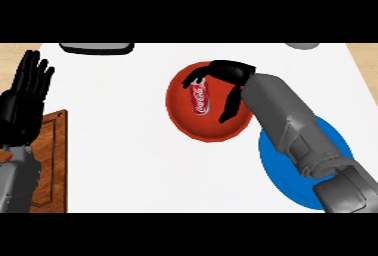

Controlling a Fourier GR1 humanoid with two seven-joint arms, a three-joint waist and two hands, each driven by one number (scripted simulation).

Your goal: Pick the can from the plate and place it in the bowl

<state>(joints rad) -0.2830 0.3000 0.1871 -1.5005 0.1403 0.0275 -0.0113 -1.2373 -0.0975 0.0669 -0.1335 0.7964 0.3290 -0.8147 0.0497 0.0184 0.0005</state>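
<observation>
Right hand (pixel 230 72) curled round red Coca-Cola can (pixel 200 100) over red bowl (pixel 184 120); left hand (pixel 26 95) spread.

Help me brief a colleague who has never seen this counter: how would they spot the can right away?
Start at the white counter and find the round red bowl near its middle, just up and left of the blue plate. The can lies on its side inside that bowl, under the right hand. It is the only small red cylinder with white lettering and a silver end.
</observation>
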